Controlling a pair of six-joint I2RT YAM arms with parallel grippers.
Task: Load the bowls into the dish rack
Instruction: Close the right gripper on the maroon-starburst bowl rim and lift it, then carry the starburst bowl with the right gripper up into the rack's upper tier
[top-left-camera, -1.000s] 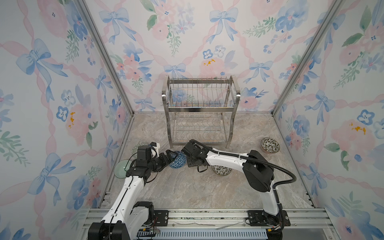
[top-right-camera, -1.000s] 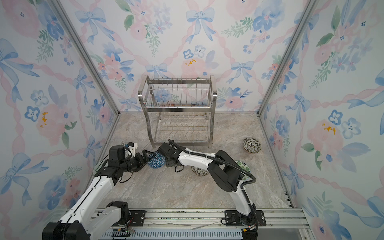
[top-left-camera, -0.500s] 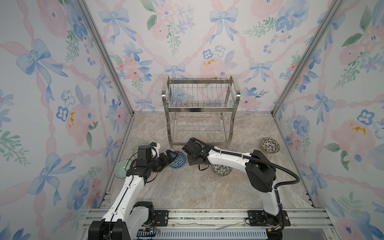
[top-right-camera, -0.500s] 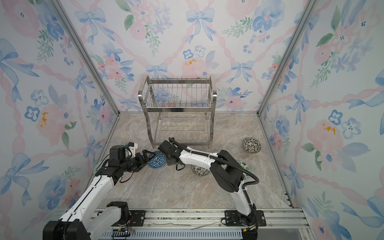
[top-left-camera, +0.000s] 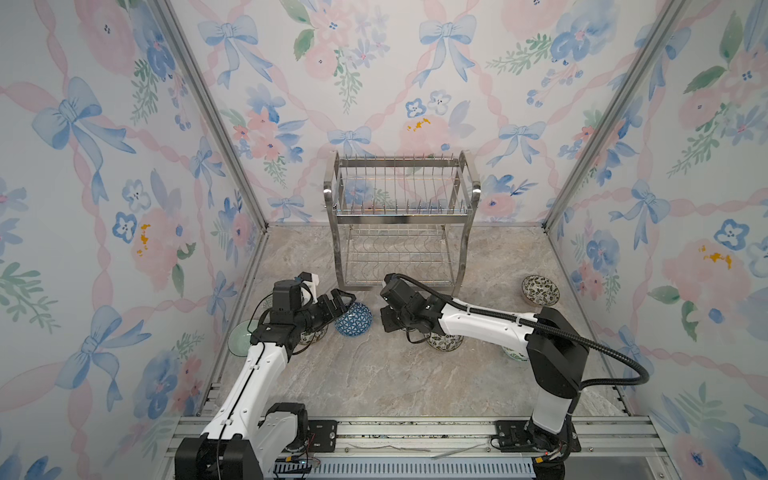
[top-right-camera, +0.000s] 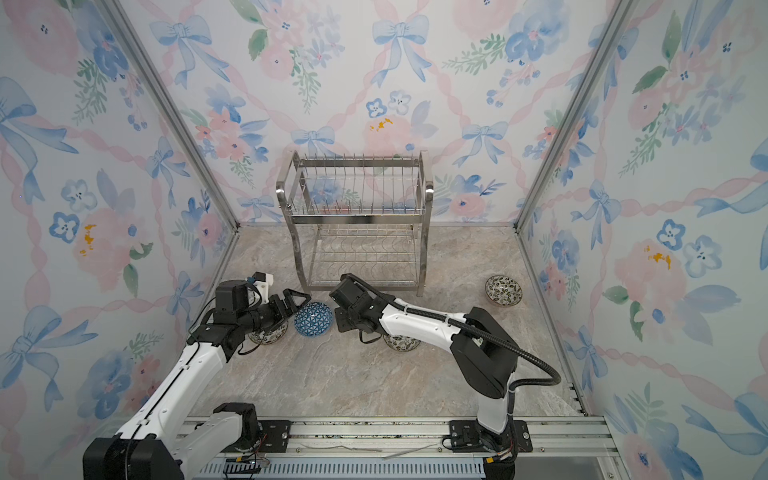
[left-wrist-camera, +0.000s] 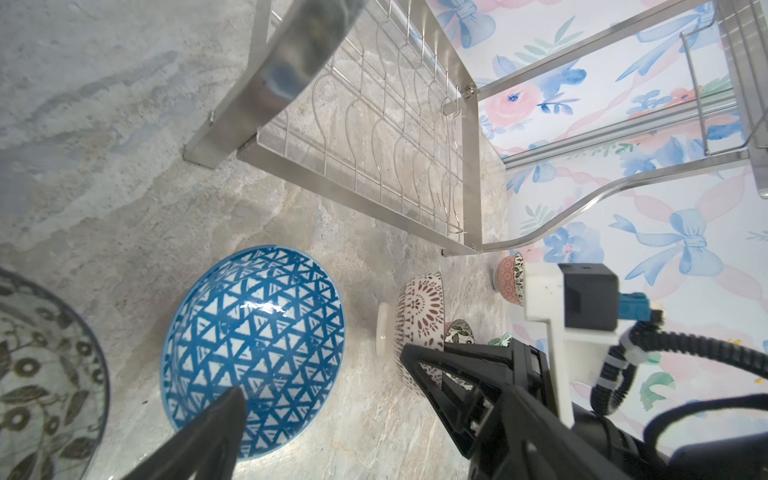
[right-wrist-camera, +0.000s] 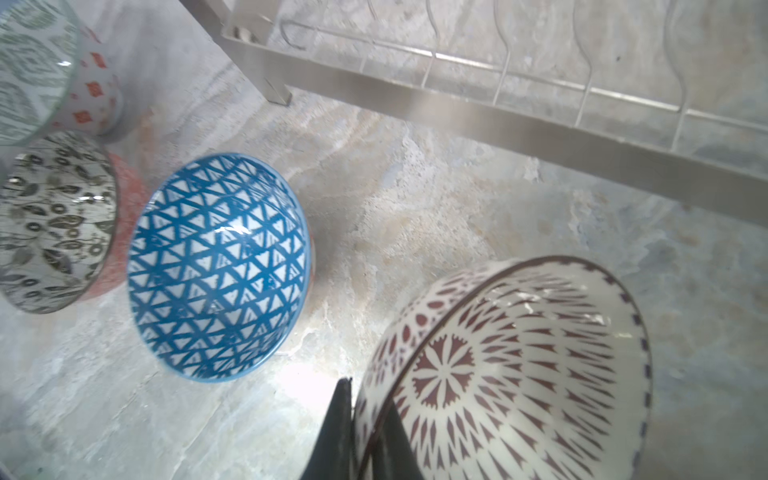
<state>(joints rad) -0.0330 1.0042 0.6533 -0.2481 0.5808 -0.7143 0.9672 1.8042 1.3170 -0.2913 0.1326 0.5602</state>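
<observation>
In a top view the dish rack is standing empty; in the left wrist view my left gripper is hovering spread by the blue-white bowl; in the right wrist view my right gripper is pinching the cream bowl by its rim, so I judge lifting it rackward comes next.

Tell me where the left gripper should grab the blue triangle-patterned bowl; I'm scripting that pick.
Probably pinch the rim of the blue triangle-patterned bowl on its left-arm side, one finger inside, one outside, coming down from above. It sits mouth up with a thin wall, and the open left gripper hangs beside that edge.
</observation>
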